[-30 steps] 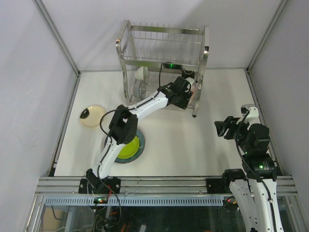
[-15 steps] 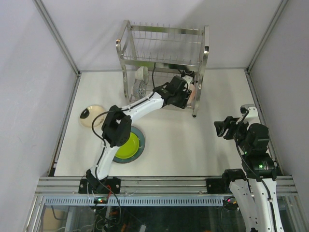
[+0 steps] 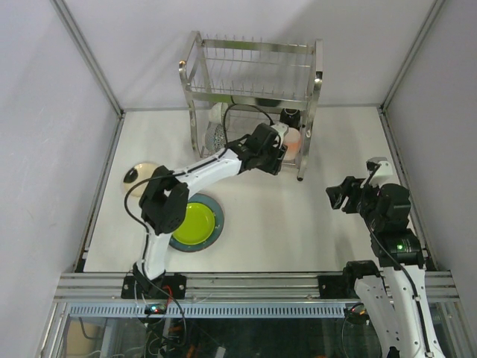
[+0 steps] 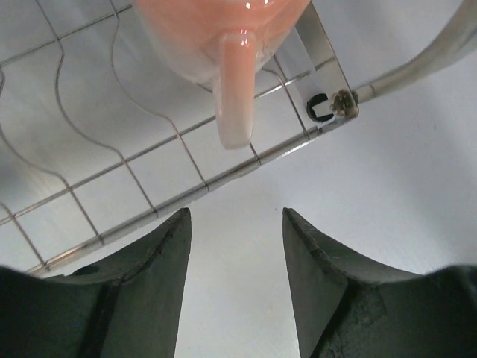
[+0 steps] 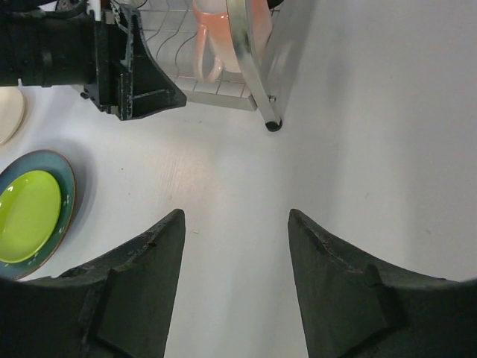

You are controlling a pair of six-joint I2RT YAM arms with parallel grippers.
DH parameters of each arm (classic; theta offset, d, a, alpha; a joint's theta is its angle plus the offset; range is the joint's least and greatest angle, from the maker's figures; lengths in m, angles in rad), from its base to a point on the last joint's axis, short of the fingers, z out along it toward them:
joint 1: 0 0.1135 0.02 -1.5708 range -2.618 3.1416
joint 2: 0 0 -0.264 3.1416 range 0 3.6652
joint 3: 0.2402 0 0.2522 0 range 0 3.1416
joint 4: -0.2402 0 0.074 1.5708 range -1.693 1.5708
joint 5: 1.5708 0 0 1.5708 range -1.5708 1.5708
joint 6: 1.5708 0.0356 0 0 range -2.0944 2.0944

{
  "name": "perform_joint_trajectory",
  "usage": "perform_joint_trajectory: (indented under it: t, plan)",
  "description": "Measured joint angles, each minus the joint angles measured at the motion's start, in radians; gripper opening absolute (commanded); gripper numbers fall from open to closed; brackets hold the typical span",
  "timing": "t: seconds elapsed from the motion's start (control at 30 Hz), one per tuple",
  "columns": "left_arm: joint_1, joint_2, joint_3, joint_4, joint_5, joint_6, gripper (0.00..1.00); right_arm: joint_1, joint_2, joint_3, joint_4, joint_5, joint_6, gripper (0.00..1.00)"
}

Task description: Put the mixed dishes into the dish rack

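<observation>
The dish rack (image 3: 253, 97) stands at the back of the table. The pink mug (image 3: 292, 140) sits on its lower shelf at the right end, and it also shows in the left wrist view (image 4: 216, 30) and the right wrist view (image 5: 212, 37). My left gripper (image 3: 277, 158) is open and empty just in front of the shelf (image 4: 149, 171), a short way from the mug's handle. The black-and-white patterned bowl (image 3: 217, 136) stands in the rack's left part. The lime-green plate (image 3: 192, 222) lies on the blue-grey plate (image 3: 215, 225). The cream plate (image 3: 140, 179) lies at the left. My right gripper (image 3: 339, 195) is open and empty.
A dark-handled mug (image 3: 289, 117) sits behind the pink mug in the rack. The rack's front right post (image 5: 257, 67) stands between my two grippers. Grey walls close in the table on three sides.
My left gripper has drawn back leftward from the rack's lower shelf, leaving the pink mug standing there. My right gripper has shifted slightly.
</observation>
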Motion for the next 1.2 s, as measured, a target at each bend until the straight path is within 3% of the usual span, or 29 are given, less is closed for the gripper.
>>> perform_joint_trajectory:
  t: [0.37, 0.53, 0.63, 0.87, 1.2]
  plan:
    - [-0.002, -0.187, -0.206, 0.076, -0.021, -0.020, 0.58, 0.038, 0.037, -0.004, 0.002, -0.035, 0.060, 0.58]
    - [-0.002, -0.323, -0.329, 0.091, -0.021, -0.038, 0.58, 0.174, 0.055, -0.045, 0.030, -0.007, 0.114, 0.57]
    - [-0.002, -0.439, -0.428, 0.095, -0.031, -0.052, 0.58, 0.319, 0.101, -0.069, 0.072, 0.050, 0.167, 0.56]
    - [0.004, -0.741, -0.661, 0.026, -0.093, -0.117, 0.60, 0.632, 0.393, -0.083, 0.293, 0.116, 0.300, 0.55]
    - [0.108, -1.192, -0.958, -0.204, -0.189, -0.303, 0.56, 0.805, 0.879, 0.072, 0.552, 0.027, 0.444, 0.54]
